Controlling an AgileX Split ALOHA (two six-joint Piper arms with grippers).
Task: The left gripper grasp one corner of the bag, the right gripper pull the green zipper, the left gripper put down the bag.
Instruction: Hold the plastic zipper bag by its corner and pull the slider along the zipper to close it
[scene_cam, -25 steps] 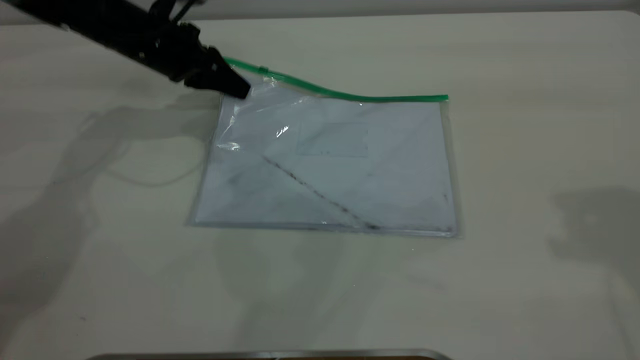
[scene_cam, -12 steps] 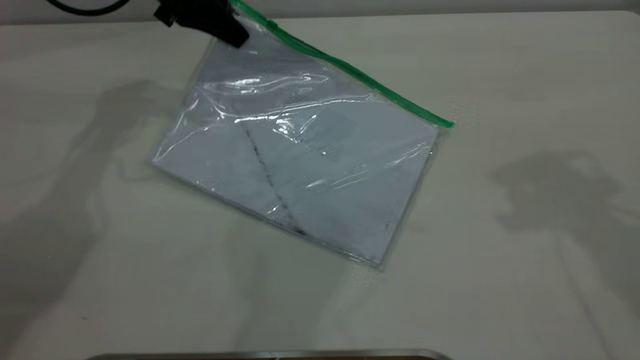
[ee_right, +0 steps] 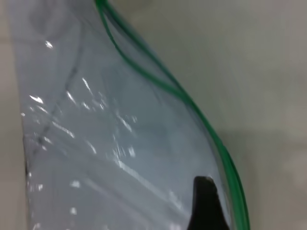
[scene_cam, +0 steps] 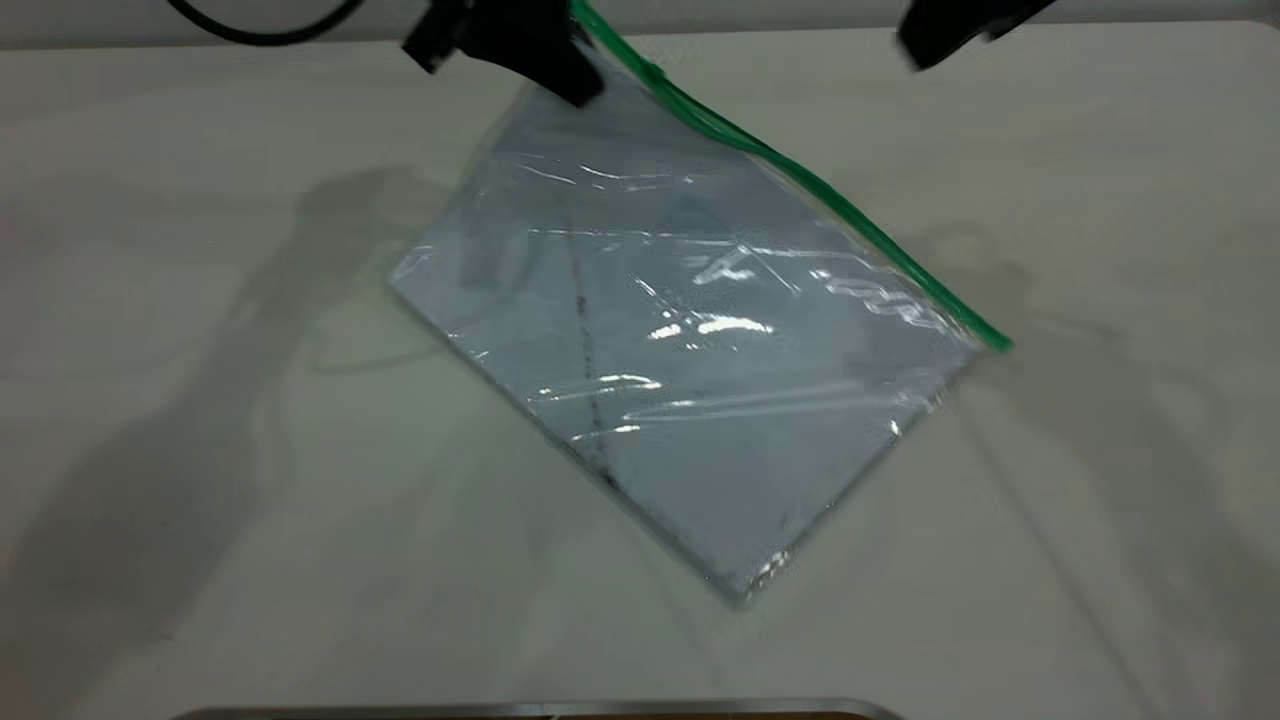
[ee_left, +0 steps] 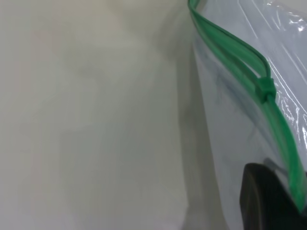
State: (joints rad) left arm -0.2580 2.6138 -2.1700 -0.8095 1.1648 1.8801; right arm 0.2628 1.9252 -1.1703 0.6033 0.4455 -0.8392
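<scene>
My left gripper (scene_cam: 572, 88) is at the top centre, shut on the upper corner of the bag (scene_cam: 690, 330). The clear pouch with white paper and a dark diagonal streak hangs tilted, its lowest corner near the table. The green zipper (scene_cam: 830, 205) runs down its upper right edge, with the small slider tab (scene_cam: 655, 72) close to the left gripper. In the left wrist view the slider (ee_left: 265, 88) sits a short way from the black jaw (ee_left: 268, 201). My right gripper (scene_cam: 940, 35) is at the top right, apart from the bag. Its wrist view shows the zipper (ee_right: 211, 129).
The pale table (scene_cam: 1100, 500) lies all around the bag. A metal edge (scene_cam: 540, 708) runs along the near side. A black cable (scene_cam: 260, 30) loops at the top edge, left of the left gripper.
The left gripper has lifted the bag's corner off the table and carried it right, so the bag now hangs tilted. The right gripper has come into view at the top right.
</scene>
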